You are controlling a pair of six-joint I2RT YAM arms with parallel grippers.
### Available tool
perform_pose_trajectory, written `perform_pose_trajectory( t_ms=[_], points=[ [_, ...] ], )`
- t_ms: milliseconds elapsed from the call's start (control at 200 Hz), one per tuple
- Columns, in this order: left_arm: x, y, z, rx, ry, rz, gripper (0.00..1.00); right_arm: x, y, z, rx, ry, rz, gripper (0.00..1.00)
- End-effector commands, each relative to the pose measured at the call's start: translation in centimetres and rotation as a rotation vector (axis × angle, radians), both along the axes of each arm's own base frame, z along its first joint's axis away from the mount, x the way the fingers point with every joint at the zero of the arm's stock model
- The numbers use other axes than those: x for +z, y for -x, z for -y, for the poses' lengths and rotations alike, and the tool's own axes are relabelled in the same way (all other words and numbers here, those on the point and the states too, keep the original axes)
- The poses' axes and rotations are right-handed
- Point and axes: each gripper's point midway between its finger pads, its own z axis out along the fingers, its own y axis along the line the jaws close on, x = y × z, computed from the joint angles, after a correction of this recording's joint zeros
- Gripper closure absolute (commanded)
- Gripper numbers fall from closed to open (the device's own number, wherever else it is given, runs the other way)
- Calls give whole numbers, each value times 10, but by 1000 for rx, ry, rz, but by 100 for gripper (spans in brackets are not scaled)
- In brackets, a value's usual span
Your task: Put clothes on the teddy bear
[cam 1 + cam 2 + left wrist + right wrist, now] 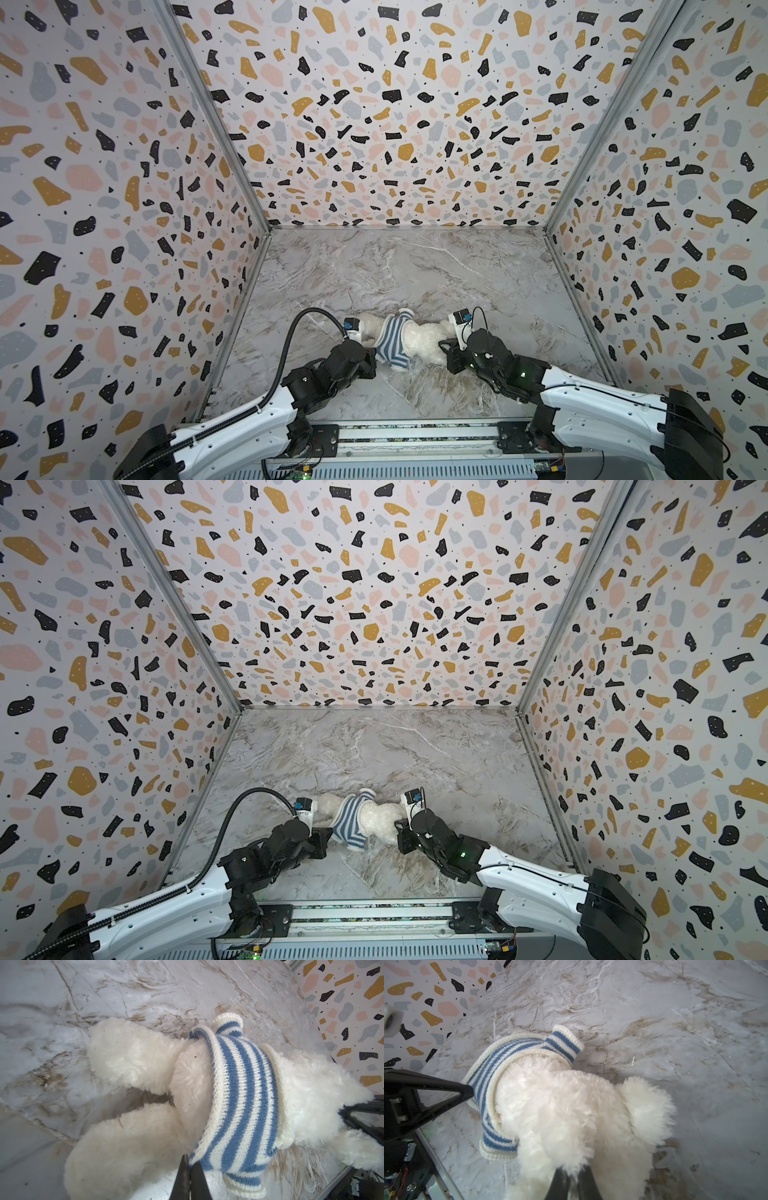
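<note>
We see a grey marble bench (415, 270) with speckled walls (374, 124) all around it. On the left, our left hand (189, 1164) is pinched tight on the bottom edge of the striped shirt (243, 1093). The blue and white shirt sits around the middle of the teddy bear (419, 338). The bear lies near the front of the bench, between both hands, legs to the left. On the right, our right hand (574, 1175) is closed on the bear's white fur.
</note>
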Motion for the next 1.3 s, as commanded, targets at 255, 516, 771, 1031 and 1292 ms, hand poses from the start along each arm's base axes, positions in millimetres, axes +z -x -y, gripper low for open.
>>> perform_pose_trajectory(
  t_ms=[255, 516, 771, 1031, 1292],
  points=[
    [-8, -4, 17, -69, 15, 2, 100, 8, -15, -9, -4, 50, 22, 100],
    [10, -6, 19, -100, -7, 39, 63, 6, -12, -4, 0, 54, 25, 100],
    [41, -25, 18, -70, -13, 121, 51, 6, -9, -3, 48, 86, 65, 100],
    [40, -46, 26, -67, 29, 113, 62, 7, -2, -1, 77, 43, 112, 100],
    [39, -50, 46, -135, 64, 91, 73, 0, 2, 4, 86, 50, 131, 100]
  ],
)
